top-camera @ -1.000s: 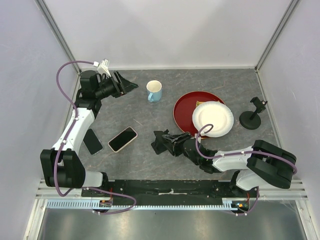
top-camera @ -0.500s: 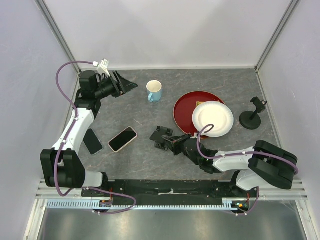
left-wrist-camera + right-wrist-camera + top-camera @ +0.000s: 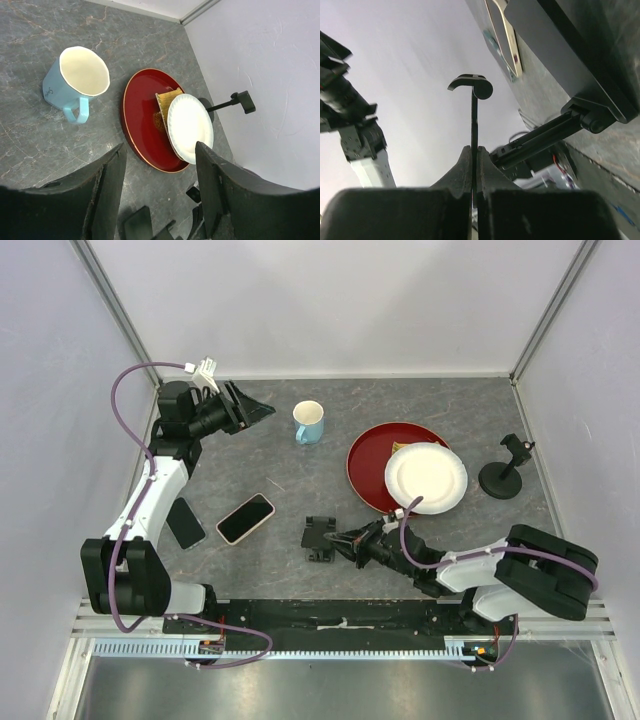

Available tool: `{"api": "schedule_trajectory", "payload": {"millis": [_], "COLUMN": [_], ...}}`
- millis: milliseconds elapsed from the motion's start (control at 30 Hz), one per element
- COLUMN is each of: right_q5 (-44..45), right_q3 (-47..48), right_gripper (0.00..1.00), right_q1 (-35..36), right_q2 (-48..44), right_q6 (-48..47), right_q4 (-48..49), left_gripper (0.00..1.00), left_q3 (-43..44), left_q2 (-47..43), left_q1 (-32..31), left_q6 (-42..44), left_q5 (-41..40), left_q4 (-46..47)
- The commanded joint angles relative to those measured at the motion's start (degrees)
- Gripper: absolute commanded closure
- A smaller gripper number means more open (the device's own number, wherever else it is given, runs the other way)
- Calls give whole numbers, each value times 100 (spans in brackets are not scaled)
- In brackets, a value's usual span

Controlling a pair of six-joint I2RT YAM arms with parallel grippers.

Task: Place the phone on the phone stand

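Right gripper seemingly pinches phone stand, phone lying beyond, leftward.

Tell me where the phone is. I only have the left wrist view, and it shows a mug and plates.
Observer: The phone lies flat on the table, screen up, near the left arm's base, with neither gripper touching it.
Operator: Report the right gripper.
Observer: The right gripper is shut on a thin plate of the phone stand. In the top view the stand sits to the right of the phone, apart from it.
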Motion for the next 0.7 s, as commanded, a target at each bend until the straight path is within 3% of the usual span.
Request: {"api": "schedule_trajectory", "payload": {"millis": [0,100,300,667], "right_q5": [-493,-282,-132,-10], "right_q3": [3,144,-94,-164], "right_gripper": [100,100,100,100], "right_q1": [237,325,377,1115], "right_q2": [-739,-1556,-2193,-850], "right_q6": [102,-109,136,733], "right_q4": [-113,-1448,-2034,-375], "left_gripper": [37,37,37,37], "left_q3": [-42,-51,-42,-60], "left_q2": [-50,3,47,170], "left_q1": [20,20,11,11], "left_q6": [-207,-207,-277,-242], "left_q5": [229,229,300,273], "left_q4": [271,271,306,298]}}
